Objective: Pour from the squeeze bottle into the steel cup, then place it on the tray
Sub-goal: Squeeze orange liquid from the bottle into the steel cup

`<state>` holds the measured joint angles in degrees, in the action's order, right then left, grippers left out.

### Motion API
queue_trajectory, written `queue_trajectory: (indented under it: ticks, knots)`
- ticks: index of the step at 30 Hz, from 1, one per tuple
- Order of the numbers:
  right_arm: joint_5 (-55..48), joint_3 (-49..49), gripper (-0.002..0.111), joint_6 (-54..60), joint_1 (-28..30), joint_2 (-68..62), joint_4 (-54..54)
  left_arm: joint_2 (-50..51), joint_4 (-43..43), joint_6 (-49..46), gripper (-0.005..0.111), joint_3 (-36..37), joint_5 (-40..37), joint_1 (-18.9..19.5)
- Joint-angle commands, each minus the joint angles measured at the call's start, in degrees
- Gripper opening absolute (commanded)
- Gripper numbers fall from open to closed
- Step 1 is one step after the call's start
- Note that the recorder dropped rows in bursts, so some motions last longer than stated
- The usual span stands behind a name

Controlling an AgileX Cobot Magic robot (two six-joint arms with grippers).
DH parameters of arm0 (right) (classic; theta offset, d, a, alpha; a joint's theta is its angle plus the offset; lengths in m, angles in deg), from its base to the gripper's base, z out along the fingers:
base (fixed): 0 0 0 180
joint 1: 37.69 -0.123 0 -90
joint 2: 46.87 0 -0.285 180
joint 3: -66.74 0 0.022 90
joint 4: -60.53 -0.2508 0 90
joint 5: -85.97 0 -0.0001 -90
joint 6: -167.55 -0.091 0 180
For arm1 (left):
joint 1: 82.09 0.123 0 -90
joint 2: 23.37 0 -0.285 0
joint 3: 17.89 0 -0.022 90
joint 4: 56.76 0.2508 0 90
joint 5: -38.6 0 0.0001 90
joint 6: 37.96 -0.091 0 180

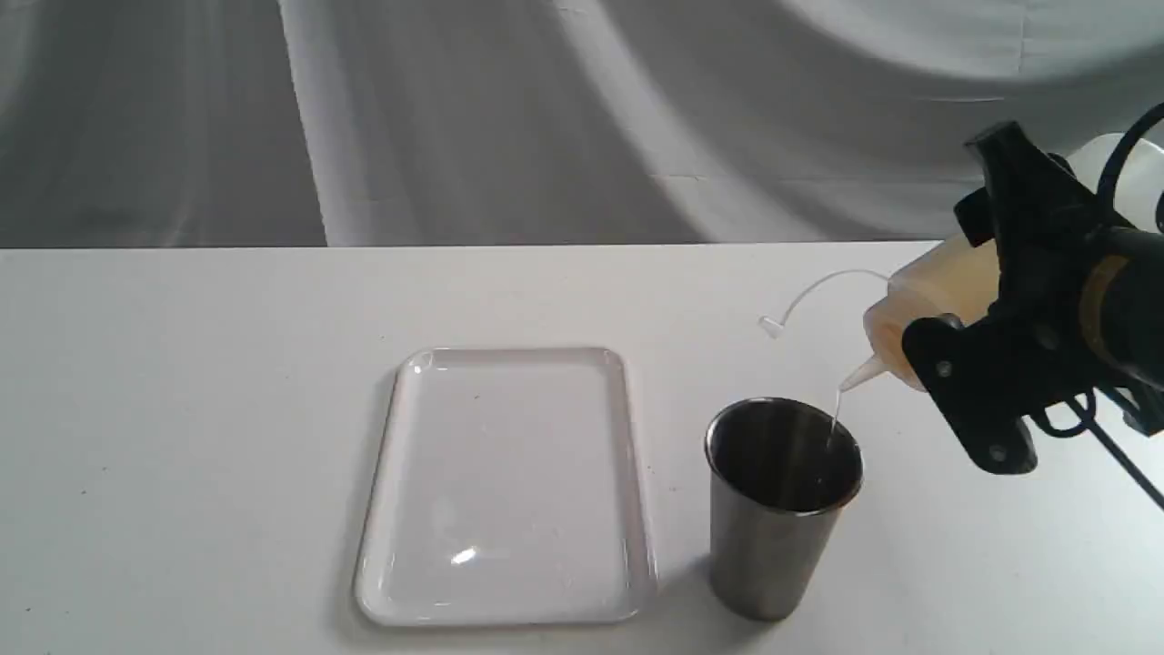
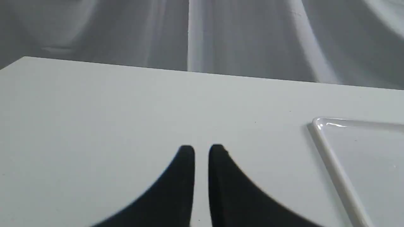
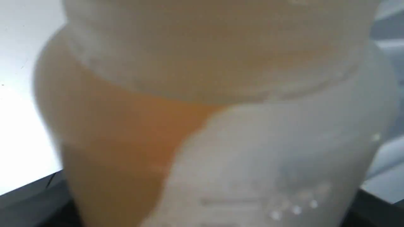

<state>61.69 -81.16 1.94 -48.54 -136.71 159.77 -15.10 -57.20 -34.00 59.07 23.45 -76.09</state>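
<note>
The squeeze bottle, a translucent whitish plastic cylinder holding amber liquid, hangs tilted over the tapered brushed-steel cup, which stands nearest, close beside the flat glossy white rectangular tray without touching. The bottle's long axis slants down leftward, conical nozzle above the cup's right rim, a thin stream falling in. The black right gripper is clamped around its body. The left gripper, fingers almost together and empty, hovers over white table lying open to its far edge.

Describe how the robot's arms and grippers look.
The right gripper is matte black, with flat angular jaws showing small screw heads, a gold-coloured band on the wrist behind it, and black cables looping alongside. The left gripper shows two black jaws curving to narrow tips.
</note>
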Motion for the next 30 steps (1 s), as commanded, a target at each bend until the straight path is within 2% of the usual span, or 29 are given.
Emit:
queue_trajectory:
  ticks: [1,27,30]
  knots:
    - [-0.2,-0.6,0.000,0.5,-0.1,0.4,0.7,0.1,-0.2,0.1,0.008,0.3,-0.1,-0.3]
    - [-0.2,-0.6,0.000,0.5,-0.1,0.4,0.7,0.1,-0.2,0.1,0.008,0.3,-0.1,-0.3]
    - [-0.2,-0.6,0.000,-2.5,-0.1,0.4,0.7,0.1,-0.2,0.1,0.008,0.3,-0.1,-0.3]
